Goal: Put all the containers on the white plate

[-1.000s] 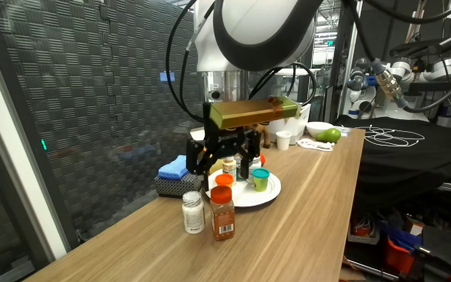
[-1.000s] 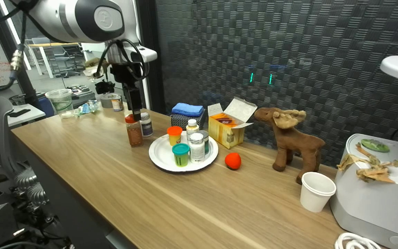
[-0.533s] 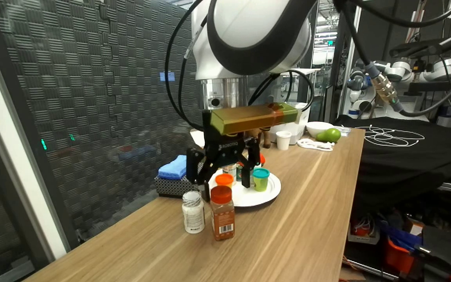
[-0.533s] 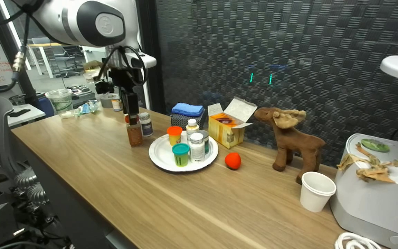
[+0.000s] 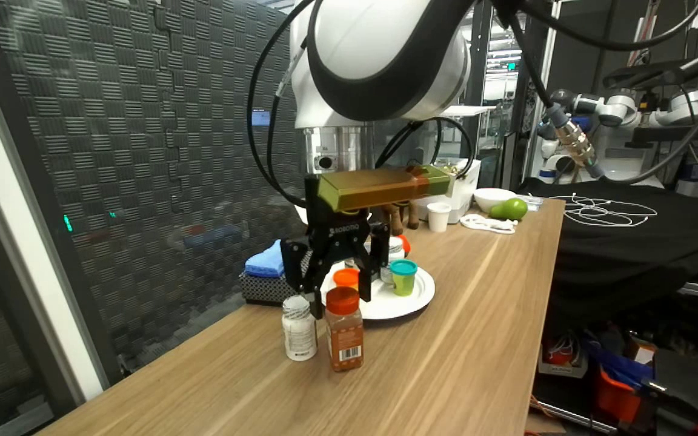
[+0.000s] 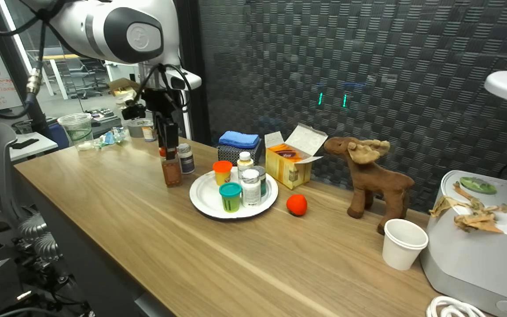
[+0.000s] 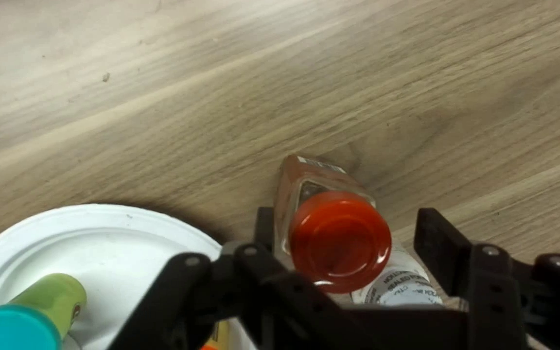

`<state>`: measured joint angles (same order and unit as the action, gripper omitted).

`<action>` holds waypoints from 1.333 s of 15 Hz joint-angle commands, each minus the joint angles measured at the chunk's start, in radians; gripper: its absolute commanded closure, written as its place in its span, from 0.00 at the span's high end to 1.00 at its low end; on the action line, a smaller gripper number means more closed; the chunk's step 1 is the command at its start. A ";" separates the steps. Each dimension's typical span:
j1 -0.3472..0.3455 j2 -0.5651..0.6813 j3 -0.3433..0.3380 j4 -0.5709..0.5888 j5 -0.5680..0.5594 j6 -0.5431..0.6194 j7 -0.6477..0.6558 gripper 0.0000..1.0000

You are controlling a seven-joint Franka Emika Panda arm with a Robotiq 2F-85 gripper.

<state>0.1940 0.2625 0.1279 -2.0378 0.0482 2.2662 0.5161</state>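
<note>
My gripper is open, its fingers on either side of the red lid of a spice jar. In the wrist view the jar's lid lies between the fingers, nearer one finger, with a gap to the other. A white bottle stands upright close beside the jar; it shows partly in the wrist view. The white plate holds an orange-lidded tub, a teal-lidded green tub, a white bottle, a white-capped bottle and a dark green container.
A blue cloth on a dark box and an open yellow box stand behind the plate. A red object, a toy moose and a paper cup stand past it. A clear tub stands at the far end.
My gripper has moved down and over the red-lidded jar, with its fingers now around the lid. The jar, the bottles and the plate have not moved.
</note>
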 commanded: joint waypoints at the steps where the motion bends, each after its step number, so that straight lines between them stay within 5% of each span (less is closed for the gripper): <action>1: 0.011 0.007 -0.012 0.031 -0.001 0.015 -0.009 0.45; 4: 0.007 -0.001 -0.010 0.033 0.018 -0.004 -0.012 0.24; 14: -0.025 -0.183 -0.018 -0.039 0.029 -0.062 -0.014 0.24; 20: -0.076 -0.166 -0.054 -0.029 0.028 -0.081 -0.027 0.24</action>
<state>0.1401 0.0998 0.0878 -2.0657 0.0536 2.1969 0.5150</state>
